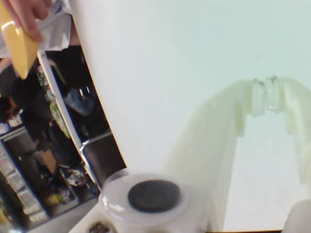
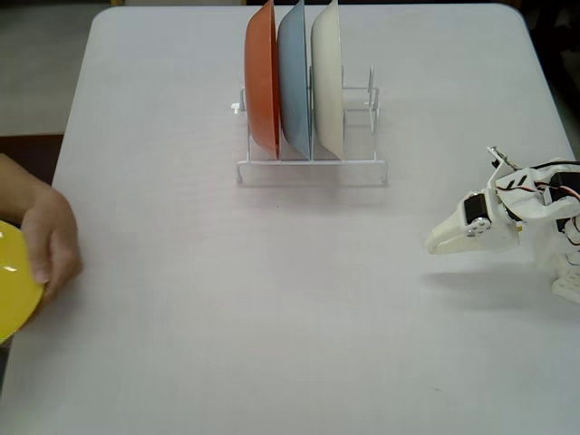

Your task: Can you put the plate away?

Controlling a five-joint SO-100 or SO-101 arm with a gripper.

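**Plate in a hand at the left edge, arm at the right**

In the fixed view the yellow plate [image 2: 13, 283] sits at the near left edge of the white worktop [image 2: 272, 299], partly cut off by the frame; a person's hand [image 2: 50, 243] grips its right rim; in the wrist view the same plate [image 1: 17, 43] shows at the top left corner, edge-on, with the hand [image 1: 26, 14] over it.

Toward the far side of the worktop, near the middle, stands a white wire rack [image 2: 313, 168]; three plates stand upright in it side by side: an orange plate [image 2: 262, 77] on the left, a blue plate [image 2: 292, 77] in the middle, a cream plate [image 2: 327, 77] on the right; further slots lie to the right of the cream one.

The white arm [image 2: 521, 213] rests low at the right edge, well apart from rack and plate; its fingers [image 2: 439, 243] point left and grasp nothing; in the wrist view the fingers [image 1: 265, 94] meet at their tips, clenched on empty air above the bare worktop.
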